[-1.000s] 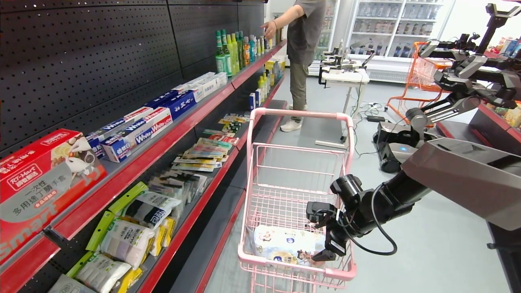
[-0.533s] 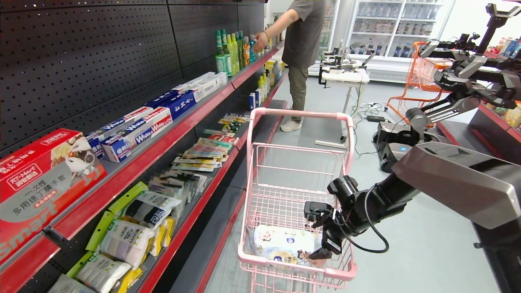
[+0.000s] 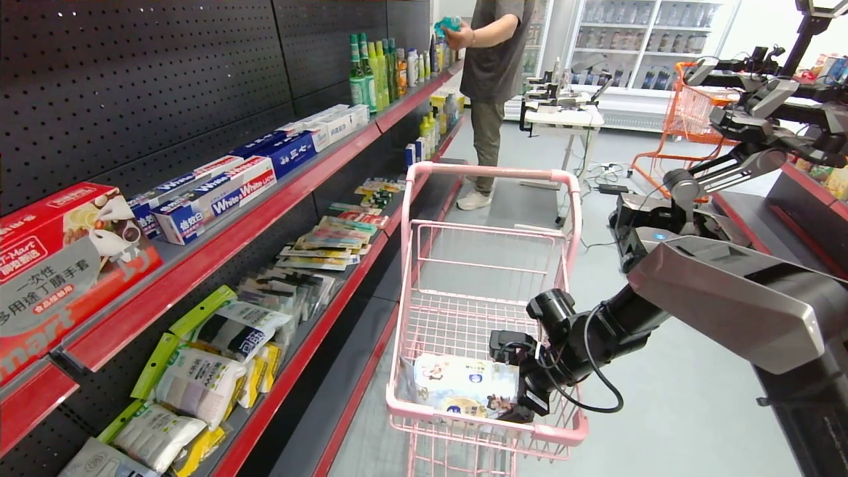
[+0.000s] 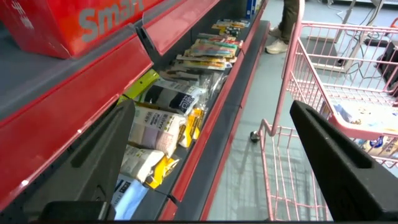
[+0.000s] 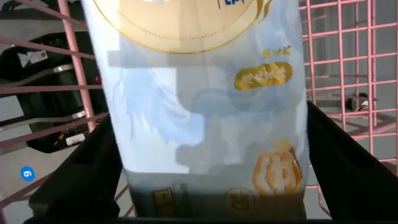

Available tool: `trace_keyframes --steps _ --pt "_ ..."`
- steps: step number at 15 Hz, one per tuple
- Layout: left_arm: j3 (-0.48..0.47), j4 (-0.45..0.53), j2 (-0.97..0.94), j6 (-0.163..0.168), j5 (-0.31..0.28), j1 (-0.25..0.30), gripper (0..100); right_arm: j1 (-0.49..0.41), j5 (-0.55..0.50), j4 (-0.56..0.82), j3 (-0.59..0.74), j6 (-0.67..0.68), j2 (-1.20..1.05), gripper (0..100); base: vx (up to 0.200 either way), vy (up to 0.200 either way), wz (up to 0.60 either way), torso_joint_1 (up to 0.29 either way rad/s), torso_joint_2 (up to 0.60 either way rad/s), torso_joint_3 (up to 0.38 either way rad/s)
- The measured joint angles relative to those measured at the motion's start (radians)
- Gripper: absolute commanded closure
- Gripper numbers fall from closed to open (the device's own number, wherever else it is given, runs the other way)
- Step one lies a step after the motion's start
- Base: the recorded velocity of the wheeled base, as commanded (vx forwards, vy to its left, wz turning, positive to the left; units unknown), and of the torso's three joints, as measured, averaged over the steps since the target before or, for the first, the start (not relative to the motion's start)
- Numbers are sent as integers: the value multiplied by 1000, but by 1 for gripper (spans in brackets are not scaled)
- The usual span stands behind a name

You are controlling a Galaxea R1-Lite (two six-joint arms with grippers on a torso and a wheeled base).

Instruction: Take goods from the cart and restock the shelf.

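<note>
Your right claw (image 3: 514, 381) straddles the soft pack (image 3: 457, 387) in the cart (image 3: 490, 173); can't tell if it's clamped, so lift loosely and you'll drop it against the rim

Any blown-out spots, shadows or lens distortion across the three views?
Head view: the bright opening beside the glass-door drinks fridges is blown out to white; the black pegboard wall's seams lean, a wide-lens effect. Left wrist view: the left gripper's fingers read as dark silhouettes against the red shelf and pink cart. Right wrist view: grey shadows cross the pale blue soft pack; no hard glare.
</note>
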Motion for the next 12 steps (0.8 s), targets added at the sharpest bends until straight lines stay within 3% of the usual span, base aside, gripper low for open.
trace_keyframes --steps 10,11,12 --pt "0 -1 0 0 0 0 0 7 15 -23 -31 2 2 0 0 0 0 -11 25 14" --pt "0 -1 0 0 0 0 0 10 15 -23 -29 1 3 100 0 0 0 0 0 0" --pt "0 -1 0 0 0 0 0 11 17 -24 -27 2 5 100 0 0 0 0 0 0"
